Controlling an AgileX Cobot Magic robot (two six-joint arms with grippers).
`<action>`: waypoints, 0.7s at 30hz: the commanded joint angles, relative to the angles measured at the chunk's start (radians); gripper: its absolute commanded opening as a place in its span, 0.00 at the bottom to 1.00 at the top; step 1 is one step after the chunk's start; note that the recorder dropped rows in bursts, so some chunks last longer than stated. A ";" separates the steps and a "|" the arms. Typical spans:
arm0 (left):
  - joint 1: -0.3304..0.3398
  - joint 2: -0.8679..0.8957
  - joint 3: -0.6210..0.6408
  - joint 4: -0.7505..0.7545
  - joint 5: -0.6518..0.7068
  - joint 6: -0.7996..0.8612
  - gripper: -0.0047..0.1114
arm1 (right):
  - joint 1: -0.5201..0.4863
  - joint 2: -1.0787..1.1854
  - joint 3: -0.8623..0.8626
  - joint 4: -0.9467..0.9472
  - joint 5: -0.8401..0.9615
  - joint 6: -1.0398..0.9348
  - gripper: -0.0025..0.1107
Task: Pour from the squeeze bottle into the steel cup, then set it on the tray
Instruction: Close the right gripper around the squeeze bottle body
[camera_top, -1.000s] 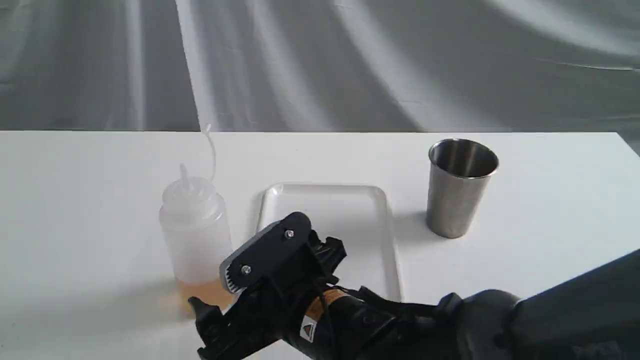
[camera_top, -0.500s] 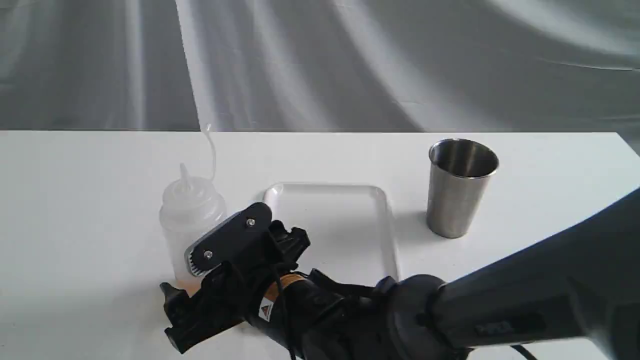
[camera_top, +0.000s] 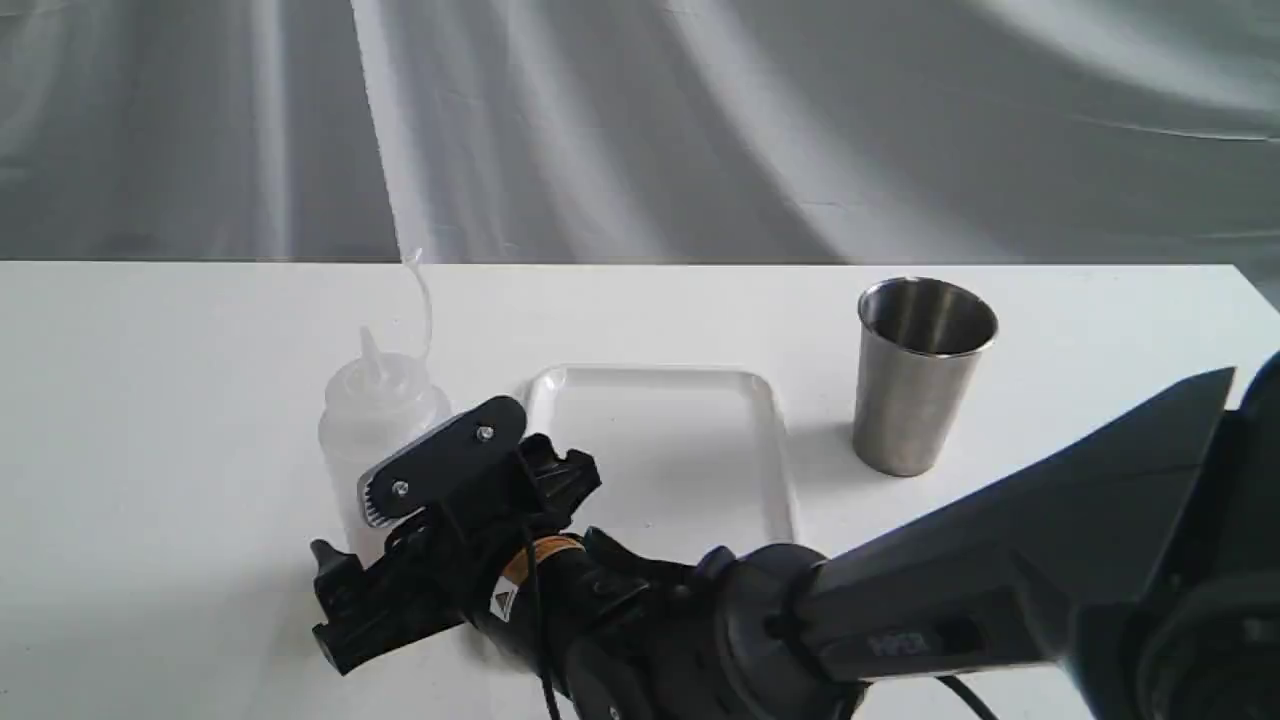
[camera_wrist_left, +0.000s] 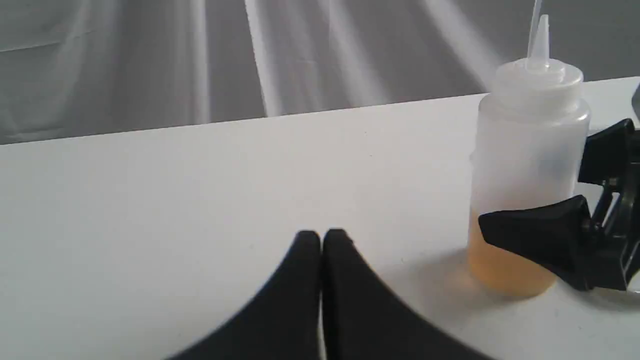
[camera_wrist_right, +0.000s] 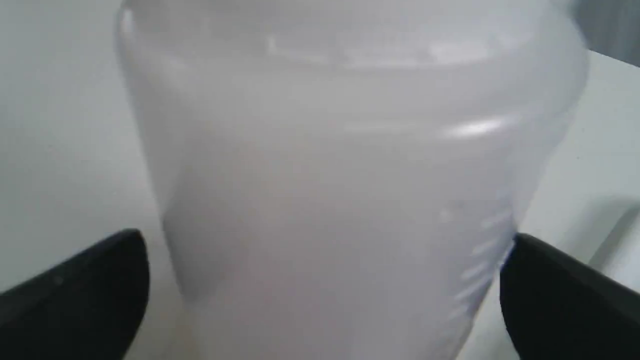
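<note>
The squeeze bottle (camera_top: 378, 415) stands upright on the white table, left of the tray (camera_top: 668, 440), with amber liquid at its base (camera_wrist_left: 502, 265). My right gripper (camera_top: 345, 535) reaches across from the right and is open, one finger on each side of the bottle's lower body (camera_wrist_right: 325, 175). One finger (camera_wrist_right: 75, 290) stands a little off the wall; the other (camera_wrist_right: 560, 290) is at or very near it. The steel cup (camera_top: 920, 380) stands upright at the right of the tray. My left gripper (camera_wrist_left: 321, 240) is shut and empty, raised over the table, left of the bottle.
The tray holds nothing. The table's far edge (camera_top: 700, 264) meets a grey draped backdrop. My right arm (camera_top: 900, 620) stretches across the front of the table, below the tray and cup.
My right gripper has moved left from in front of the tray to the bottle, and its fingers now straddle the bottle. Bottle, cup and tray have not moved.
</note>
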 joint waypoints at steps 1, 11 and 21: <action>-0.006 -0.003 0.004 -0.001 -0.007 -0.004 0.04 | -0.008 -0.003 -0.006 0.007 -0.014 0.003 0.85; -0.006 -0.003 0.004 -0.001 -0.007 -0.002 0.04 | -0.008 -0.003 -0.006 0.009 -0.036 0.004 0.85; -0.006 -0.003 0.004 -0.001 -0.007 -0.005 0.04 | -0.008 -0.003 -0.006 0.009 -0.036 0.006 0.74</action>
